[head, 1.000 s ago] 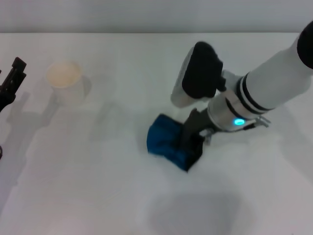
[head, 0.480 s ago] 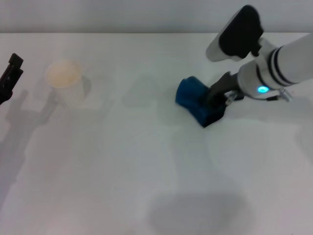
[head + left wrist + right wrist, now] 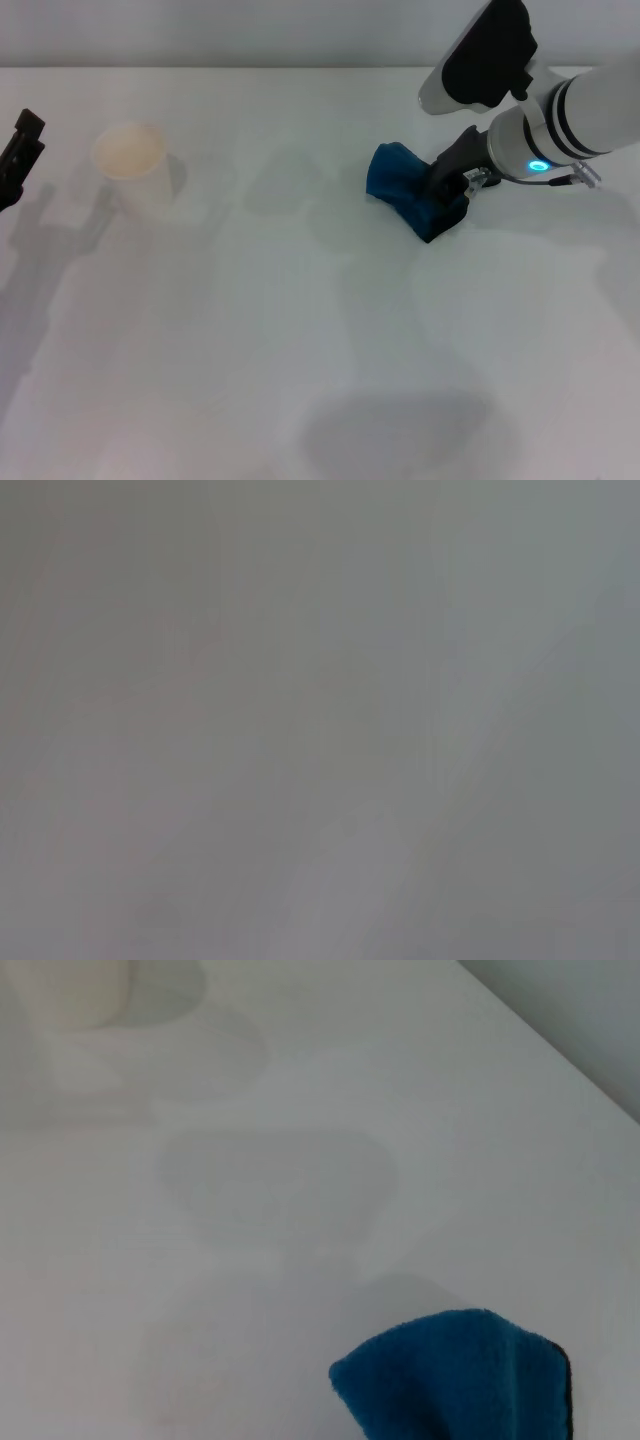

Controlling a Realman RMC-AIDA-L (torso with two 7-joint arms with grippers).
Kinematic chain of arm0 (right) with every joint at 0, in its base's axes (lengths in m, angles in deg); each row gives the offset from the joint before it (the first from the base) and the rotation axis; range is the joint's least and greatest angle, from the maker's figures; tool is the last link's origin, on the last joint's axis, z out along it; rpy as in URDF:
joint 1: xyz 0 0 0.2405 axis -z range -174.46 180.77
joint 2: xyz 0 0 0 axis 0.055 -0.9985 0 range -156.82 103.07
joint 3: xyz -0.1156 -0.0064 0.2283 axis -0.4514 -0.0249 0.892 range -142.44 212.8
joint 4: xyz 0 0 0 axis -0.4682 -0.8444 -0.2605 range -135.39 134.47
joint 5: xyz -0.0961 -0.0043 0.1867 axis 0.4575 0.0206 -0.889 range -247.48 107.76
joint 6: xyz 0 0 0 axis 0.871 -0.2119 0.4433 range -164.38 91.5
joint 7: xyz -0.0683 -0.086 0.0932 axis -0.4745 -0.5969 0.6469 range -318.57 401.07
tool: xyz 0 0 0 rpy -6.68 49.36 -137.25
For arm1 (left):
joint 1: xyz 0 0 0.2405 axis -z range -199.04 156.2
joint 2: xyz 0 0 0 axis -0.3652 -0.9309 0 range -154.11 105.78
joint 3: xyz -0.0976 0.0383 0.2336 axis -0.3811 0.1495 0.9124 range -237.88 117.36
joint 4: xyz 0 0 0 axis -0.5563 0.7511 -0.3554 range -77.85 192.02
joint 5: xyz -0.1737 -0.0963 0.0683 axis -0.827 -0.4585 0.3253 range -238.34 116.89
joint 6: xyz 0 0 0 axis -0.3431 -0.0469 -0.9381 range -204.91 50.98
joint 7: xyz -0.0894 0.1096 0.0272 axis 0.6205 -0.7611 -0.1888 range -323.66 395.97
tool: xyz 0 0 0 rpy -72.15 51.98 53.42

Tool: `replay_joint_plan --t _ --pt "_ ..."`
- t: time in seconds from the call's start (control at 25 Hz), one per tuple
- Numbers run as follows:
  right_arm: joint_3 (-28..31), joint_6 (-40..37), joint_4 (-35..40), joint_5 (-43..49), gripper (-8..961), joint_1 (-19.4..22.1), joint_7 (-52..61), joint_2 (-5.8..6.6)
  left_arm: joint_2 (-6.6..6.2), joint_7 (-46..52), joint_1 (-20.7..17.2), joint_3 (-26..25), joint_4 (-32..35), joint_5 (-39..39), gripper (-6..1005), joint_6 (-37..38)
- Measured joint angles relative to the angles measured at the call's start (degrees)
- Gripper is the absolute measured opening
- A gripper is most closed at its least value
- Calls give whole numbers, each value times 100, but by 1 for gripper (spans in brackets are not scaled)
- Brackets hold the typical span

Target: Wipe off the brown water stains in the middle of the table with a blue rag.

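Note:
The blue rag (image 3: 398,188) hangs crumpled from my right gripper (image 3: 447,187), which is shut on it at the back right of the white table (image 3: 250,330). The rag's lower end is close to the table; I cannot tell if it touches. In the right wrist view the rag (image 3: 460,1385) shows over bare white table. No brown water stains show in any view; only grey shadows lie on the table. My left gripper (image 3: 20,152) is at the far left edge, away from the rag. The left wrist view shows only a grey blur.
A white paper cup (image 3: 131,166) with a tan inside stands at the back left, near the left gripper; it also shows in the right wrist view (image 3: 70,990). The table's far edge runs along the back.
My right gripper has carried the rag from the middle of the table toward the back right. The left gripper has shifted slightly at the left edge.

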Motion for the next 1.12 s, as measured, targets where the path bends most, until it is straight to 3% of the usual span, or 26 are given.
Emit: replay_joint_plan --t 0.84,1.12 --pt "-213 42 121 644 106 -82 -469 7 0 0 -8 -15 0 -86 888 -62" --pt "-163 193 148 807 238 -124 96 18 0 0 8 -20 0 -172 887 -62"
